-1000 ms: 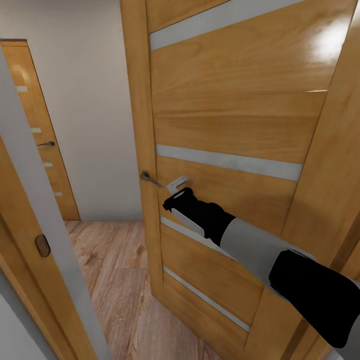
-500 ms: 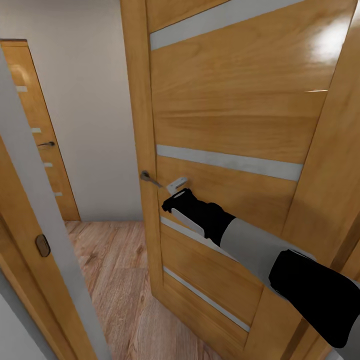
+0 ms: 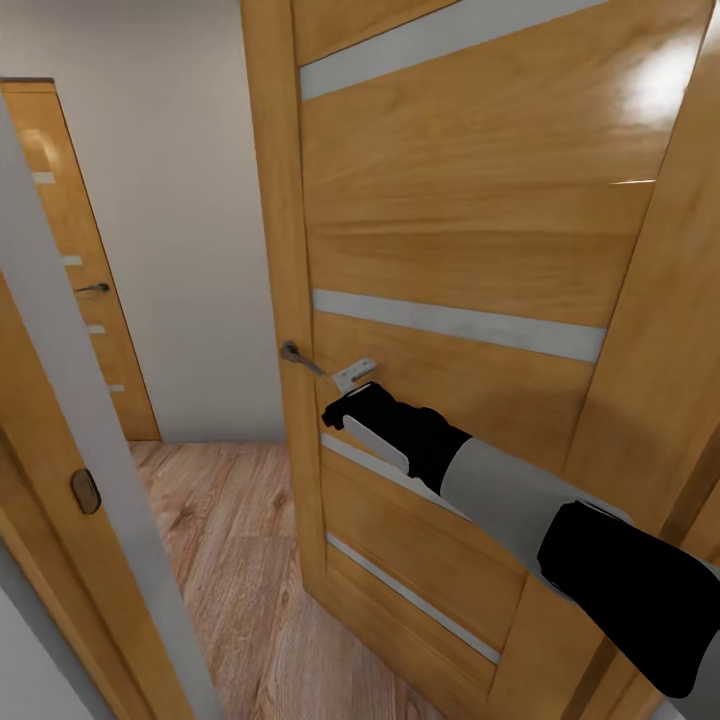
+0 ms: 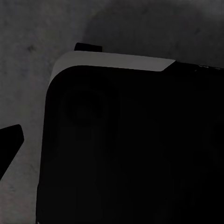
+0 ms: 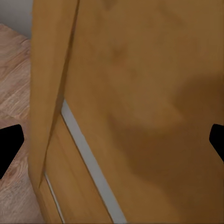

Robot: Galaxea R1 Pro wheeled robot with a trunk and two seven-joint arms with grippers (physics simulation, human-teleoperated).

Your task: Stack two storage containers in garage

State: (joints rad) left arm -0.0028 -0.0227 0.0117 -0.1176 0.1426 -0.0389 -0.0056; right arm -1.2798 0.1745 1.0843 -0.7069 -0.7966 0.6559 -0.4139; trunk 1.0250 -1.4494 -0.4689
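The storage containers are out of view. My right gripper (image 3: 347, 397) is held in front of the face of a light wooden door (image 3: 470, 230) with frosted glass strips, just below and right of its metal handle (image 3: 296, 355). In the right wrist view the right gripper (image 5: 112, 144) is open, its black fingertips (image 5: 9, 144) far apart with the door panel between them and nothing held. In the left wrist view a black fingertip (image 4: 10, 143) of my left gripper hangs over a dark grey speckled surface (image 4: 28, 42), beside a black and grey part of my own body (image 4: 130, 140).
The door stands ajar, its broad face towards me. Beyond it lie light wood plank flooring (image 3: 225, 540), a white wall and a second matching door (image 3: 80, 280). A wooden door frame with a grey edge (image 3: 70, 430) stands close on the left.
My right gripper has crept slightly left and down along the door face. Nothing else has moved.
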